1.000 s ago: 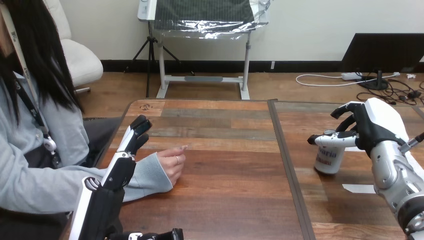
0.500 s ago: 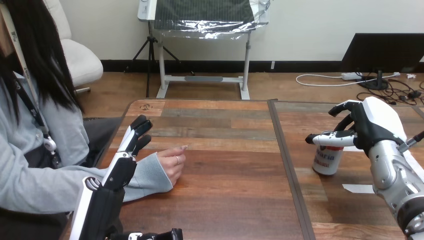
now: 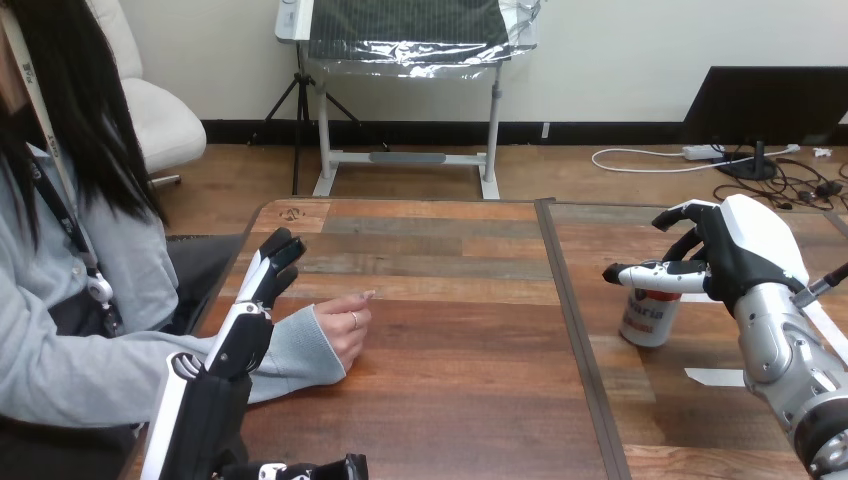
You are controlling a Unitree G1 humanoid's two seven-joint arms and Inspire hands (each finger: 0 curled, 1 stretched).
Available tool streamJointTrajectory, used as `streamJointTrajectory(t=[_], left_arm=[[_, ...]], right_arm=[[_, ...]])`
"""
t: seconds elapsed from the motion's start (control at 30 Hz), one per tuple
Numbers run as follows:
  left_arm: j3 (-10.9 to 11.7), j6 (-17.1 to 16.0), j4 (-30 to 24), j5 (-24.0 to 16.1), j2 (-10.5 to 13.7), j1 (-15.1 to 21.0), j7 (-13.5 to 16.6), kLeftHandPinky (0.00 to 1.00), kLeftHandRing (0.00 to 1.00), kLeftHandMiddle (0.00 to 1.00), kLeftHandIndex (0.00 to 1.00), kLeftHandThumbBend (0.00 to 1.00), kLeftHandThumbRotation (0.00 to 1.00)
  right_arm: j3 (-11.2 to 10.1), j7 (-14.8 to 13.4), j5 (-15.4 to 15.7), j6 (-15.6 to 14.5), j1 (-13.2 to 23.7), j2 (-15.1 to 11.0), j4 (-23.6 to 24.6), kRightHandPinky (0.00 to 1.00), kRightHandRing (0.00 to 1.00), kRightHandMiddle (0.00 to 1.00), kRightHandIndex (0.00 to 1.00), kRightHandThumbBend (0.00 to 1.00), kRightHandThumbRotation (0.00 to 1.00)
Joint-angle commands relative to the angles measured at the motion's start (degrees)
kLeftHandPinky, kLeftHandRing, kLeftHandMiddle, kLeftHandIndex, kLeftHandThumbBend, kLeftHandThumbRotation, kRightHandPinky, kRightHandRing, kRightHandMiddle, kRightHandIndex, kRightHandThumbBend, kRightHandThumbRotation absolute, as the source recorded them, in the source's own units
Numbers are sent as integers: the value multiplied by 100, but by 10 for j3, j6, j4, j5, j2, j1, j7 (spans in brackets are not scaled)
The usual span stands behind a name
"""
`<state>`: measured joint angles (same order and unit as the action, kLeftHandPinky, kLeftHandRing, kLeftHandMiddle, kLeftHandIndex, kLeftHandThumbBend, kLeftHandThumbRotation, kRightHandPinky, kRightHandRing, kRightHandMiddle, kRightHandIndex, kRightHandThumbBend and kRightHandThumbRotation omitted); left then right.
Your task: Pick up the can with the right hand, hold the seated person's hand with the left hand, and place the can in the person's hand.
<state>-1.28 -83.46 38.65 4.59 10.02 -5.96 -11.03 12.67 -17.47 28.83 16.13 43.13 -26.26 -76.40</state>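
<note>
While the right hand sits at the right of the frame, its thumb lies across the upper front of the can and its fingers curl round behind, but the can is not yet gripped. The can stands upright at centre right, low against the table; whether its base touches the wood I cannot tell. A white slip lies on the table just below and right of the can. At lower left the left hand has straight fingers pointing up the frame and holds nothing. It overlaps the grey sleeve at the wrist; contact is unclear. The person's hand, loosely curled, rests on the table just right of it, well apart from the can.
</note>
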Motion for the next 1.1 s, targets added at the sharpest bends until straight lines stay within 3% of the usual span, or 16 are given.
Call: streamJointTrajectory(t=[0.0,0.2,0.5,0.6,0.77,1.07], left_arm=[[4,1,2,2,-2,41,4,96,99,99,93,100,55],[2,3,2,3,-2,42,3,97,100,99,93,100,55],[4,0,8,2,-5,46,4,95,99,99,93,100,55],[9,-2,12,-2,-7,49,5,96,99,99,93,100,55],[12,-3,14,-6,-10,51,7,94,98,98,92,100,56],[9,-5,19,-2,-10,58,6,95,98,98,92,100,55]], right_arm=[[-6,-6,-15,18,1,9,29,45,49,58,74,100,47],[-10,-12,-25,29,-3,7,37,42,47,54,74,100,46],[-15,-12,-38,40,-10,4,51,46,53,59,75,100,48],[-16,-18,-41,45,-13,3,57,43,50,56,75,100,49],[-20,-22,-48,52,-17,3,65,28,34,39,74,100,48],[-20,-30,-49,57,-25,-1,87,16,21,27,74,100,47]])
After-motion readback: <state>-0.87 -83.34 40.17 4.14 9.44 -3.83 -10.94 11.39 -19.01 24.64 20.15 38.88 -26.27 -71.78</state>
